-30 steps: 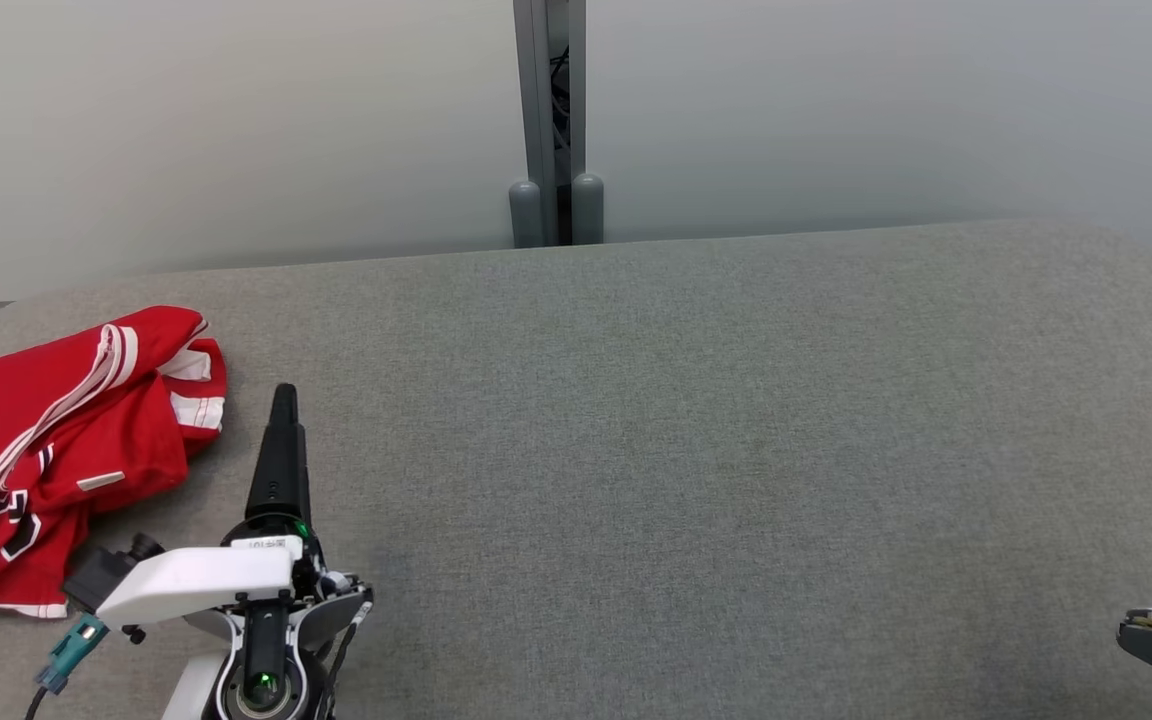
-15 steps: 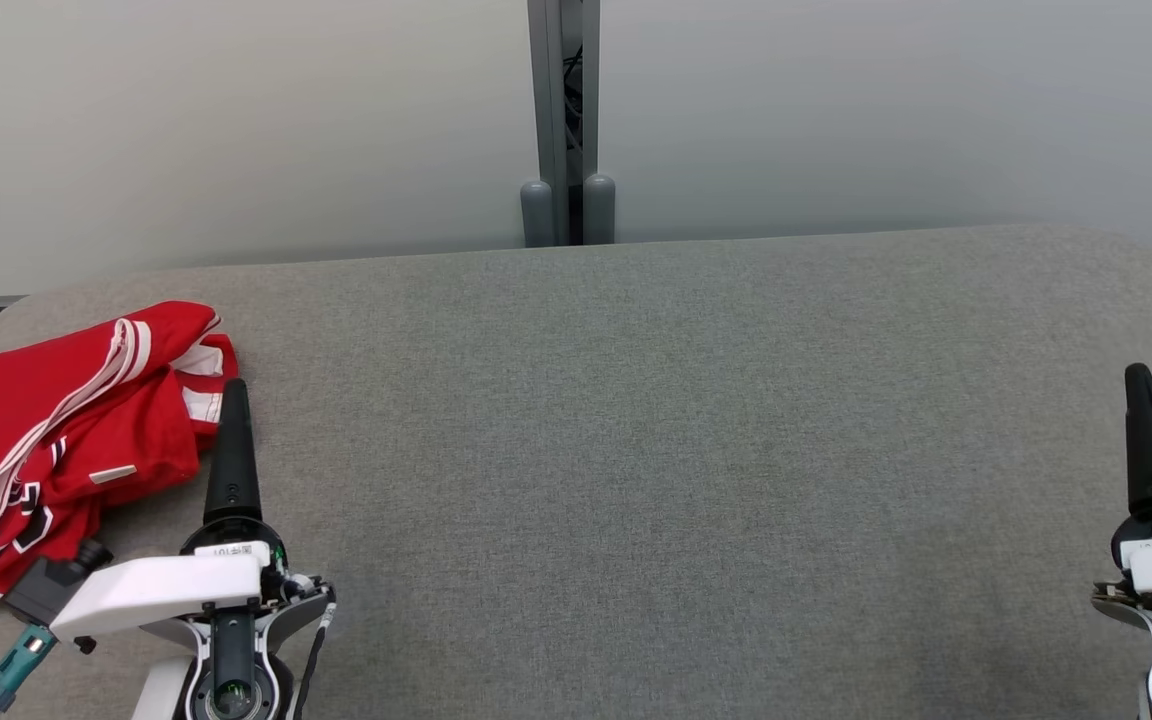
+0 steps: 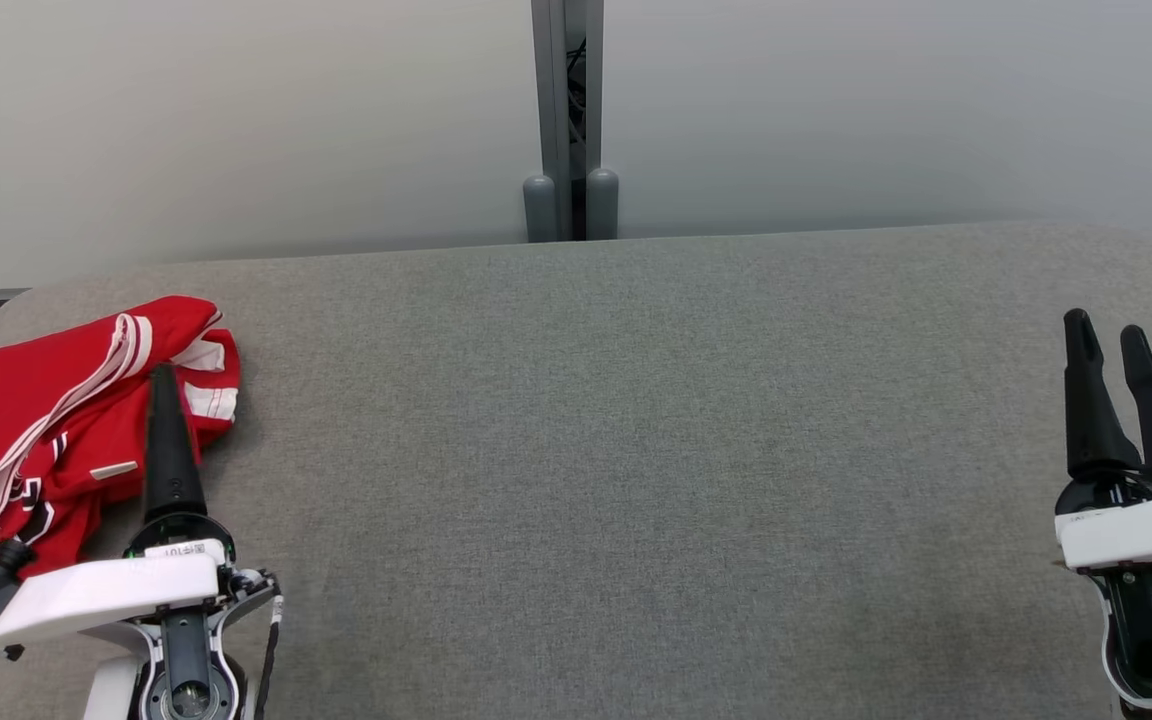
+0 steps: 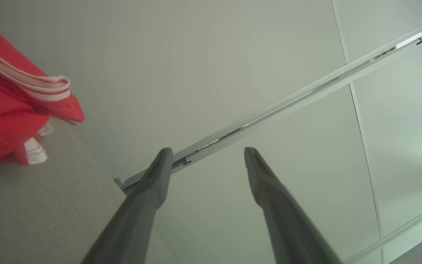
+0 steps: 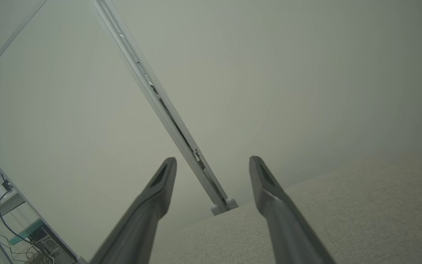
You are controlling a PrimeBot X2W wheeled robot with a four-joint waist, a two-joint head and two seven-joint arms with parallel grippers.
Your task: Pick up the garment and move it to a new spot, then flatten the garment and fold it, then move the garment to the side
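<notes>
We found the red jersey (image 3: 26,400) crumpled at the left end of the table (image 3: 636,450). The left tool (image 4: 207,154) stood wide open and empty beside it; the right tool (image 3: 1104,328), likewise open and empty, hovered far right

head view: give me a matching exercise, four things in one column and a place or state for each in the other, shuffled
Things:
1. red jersey
2. left gripper
3. right gripper
4. two grey posts

Places or states:
a. behind the middle of the grey table's far edge
b. open, near the table's right end
c. crumpled at the table's left end
d. open, right by the jersey

Pairs: 1-c, 2-d, 3-b, 4-a
</notes>
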